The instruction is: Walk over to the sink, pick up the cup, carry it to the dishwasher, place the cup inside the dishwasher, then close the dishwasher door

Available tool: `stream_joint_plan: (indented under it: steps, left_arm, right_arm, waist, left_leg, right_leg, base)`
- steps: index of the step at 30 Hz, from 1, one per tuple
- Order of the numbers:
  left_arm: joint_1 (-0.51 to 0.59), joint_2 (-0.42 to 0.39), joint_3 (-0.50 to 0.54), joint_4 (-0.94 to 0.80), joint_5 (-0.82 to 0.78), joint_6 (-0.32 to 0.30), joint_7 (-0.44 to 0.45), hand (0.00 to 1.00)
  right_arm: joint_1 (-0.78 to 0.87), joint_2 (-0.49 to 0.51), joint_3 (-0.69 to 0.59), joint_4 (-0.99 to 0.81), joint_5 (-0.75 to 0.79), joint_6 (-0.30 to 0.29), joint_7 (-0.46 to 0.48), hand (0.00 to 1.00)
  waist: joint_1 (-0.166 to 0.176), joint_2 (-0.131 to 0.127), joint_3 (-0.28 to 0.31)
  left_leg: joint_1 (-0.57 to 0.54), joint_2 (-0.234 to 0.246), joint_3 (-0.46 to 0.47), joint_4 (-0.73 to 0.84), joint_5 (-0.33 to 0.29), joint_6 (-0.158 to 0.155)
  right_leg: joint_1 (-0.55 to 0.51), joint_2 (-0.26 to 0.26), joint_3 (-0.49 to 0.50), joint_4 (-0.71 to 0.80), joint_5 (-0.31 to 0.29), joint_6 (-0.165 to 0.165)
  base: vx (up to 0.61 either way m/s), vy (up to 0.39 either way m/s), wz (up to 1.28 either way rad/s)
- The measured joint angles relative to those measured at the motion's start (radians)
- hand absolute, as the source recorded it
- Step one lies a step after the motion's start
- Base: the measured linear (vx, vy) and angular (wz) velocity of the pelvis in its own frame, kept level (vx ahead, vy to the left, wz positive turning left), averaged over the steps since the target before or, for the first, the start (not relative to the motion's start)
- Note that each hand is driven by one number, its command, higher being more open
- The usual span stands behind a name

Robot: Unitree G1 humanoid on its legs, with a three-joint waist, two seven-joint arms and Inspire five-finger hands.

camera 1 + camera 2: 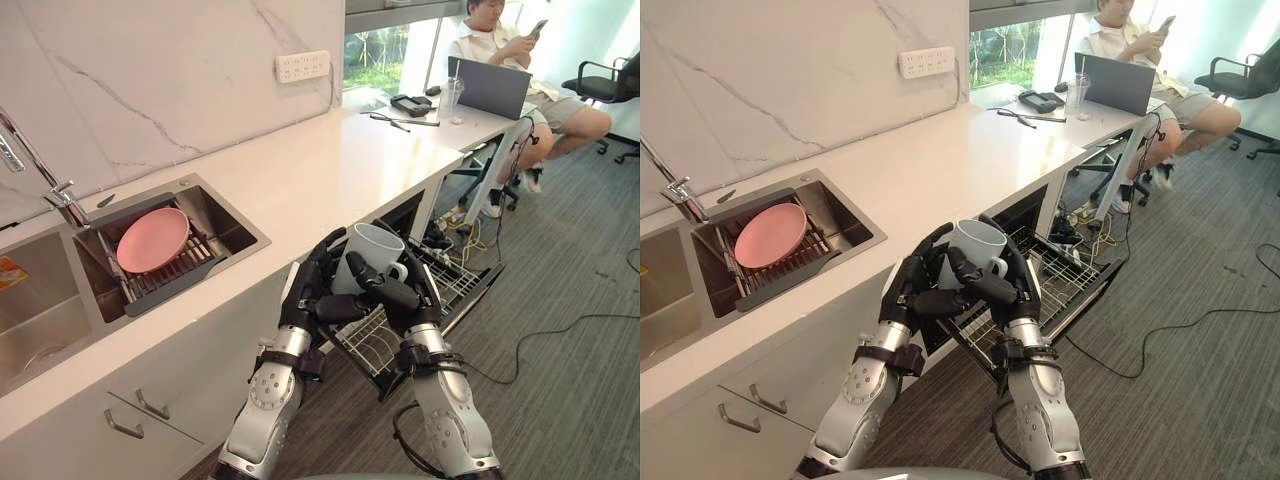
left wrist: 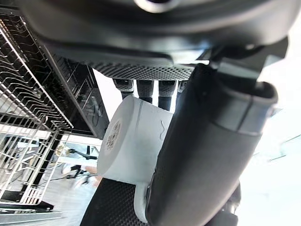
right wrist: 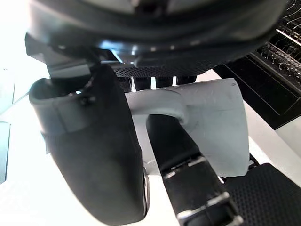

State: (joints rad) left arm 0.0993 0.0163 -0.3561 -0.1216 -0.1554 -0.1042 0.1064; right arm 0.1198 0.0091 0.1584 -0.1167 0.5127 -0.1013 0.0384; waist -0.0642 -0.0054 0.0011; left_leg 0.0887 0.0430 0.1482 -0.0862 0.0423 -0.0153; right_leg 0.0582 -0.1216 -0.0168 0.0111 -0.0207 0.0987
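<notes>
Both of my hands hold a white cup [image 1: 372, 250] upright, just off the counter's edge and above the pulled-out dishwasher rack [image 1: 372, 345]. My left hand [image 1: 303, 290] curls round the cup's left side. My right hand [image 1: 402, 295] wraps the right side, where the handle is. In the left wrist view the cup's [image 2: 136, 136] wall shows between the fingers and the thumb [image 2: 207, 155]. In the right wrist view the cup's handle [image 3: 160, 106] sits against the hand's thumb [image 3: 94, 155]. The dishwasher door [image 1: 478, 290] hangs open below the counter.
The steel sink [image 1: 225, 215] lies to the left, with a pink plate [image 1: 152, 240] on a rack and a faucet [image 1: 50, 180]. A white counter [image 1: 330, 170] runs to a desk with a laptop [image 1: 490, 88]. A person [image 1: 500, 40] sits there. Grey carpet [image 1: 570, 380] spreads to the right.
</notes>
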Motion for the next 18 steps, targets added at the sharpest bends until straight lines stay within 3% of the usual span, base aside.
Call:
stream_joint_plan:
  steps: [4, 7, 11, 18]
  left_arm:
    - [0.012, -0.002, 0.017, -0.031, 0.002, 0.0, 0.0, 0.9]
    - [0.033, -0.034, 0.114, -0.066, 0.002, -0.003, 0.013, 0.9]
    - [0.047, -0.02, 0.234, -0.077, 0.002, -0.018, 0.048, 0.9]
    - [0.06, -0.015, 0.2, -0.079, 0.008, -0.018, 0.012, 0.9]
  right_arm:
    - [0.0, 0.019, -0.013, -0.011, -0.036, 0.0, 0.002, 0.3]
    - [0.001, 0.046, -0.124, -0.011, -0.049, 0.0, -0.028, 0.3]
    - [0.01, 0.026, -0.268, -0.011, -0.091, 0.0, -0.074, 0.3]
    - [0.01, -0.002, -0.278, -0.013, -0.252, 0.0, -0.082, 0.3]
  waist:
    - [0.0, 0.0, 0.004]
    - [0.002, -0.003, 0.019]
    - [0.002, -0.001, 0.032]
    - [-0.003, -0.001, 0.033]
  left_leg:
    - [0.0, 0.0, -0.002, 0.0, 0.0, 0.0]
    - [0.001, -0.001, -0.005, 0.0, 0.0, -0.001]
    - [0.001, -0.001, -0.005, 0.0, 0.0, 0.0]
    - [-0.001, -0.001, -0.005, 0.0, -0.002, -0.003]
  right_leg:
    - [0.002, 0.0, -0.002, -0.001, 0.0, 0.0]
    - [0.005, -0.001, -0.006, -0.001, -0.001, 0.0]
    - [0.004, -0.002, -0.007, -0.006, -0.001, 0.0]
    - [0.01, -0.002, -0.008, -0.016, 0.0, 0.0]
  base:
    - [0.0, 0.0, 0.0]
    - [0.0, 0.0, 0.02]
    - [0.0, 0.0, 0.0]
    - [0.0, 0.0, 0.0]
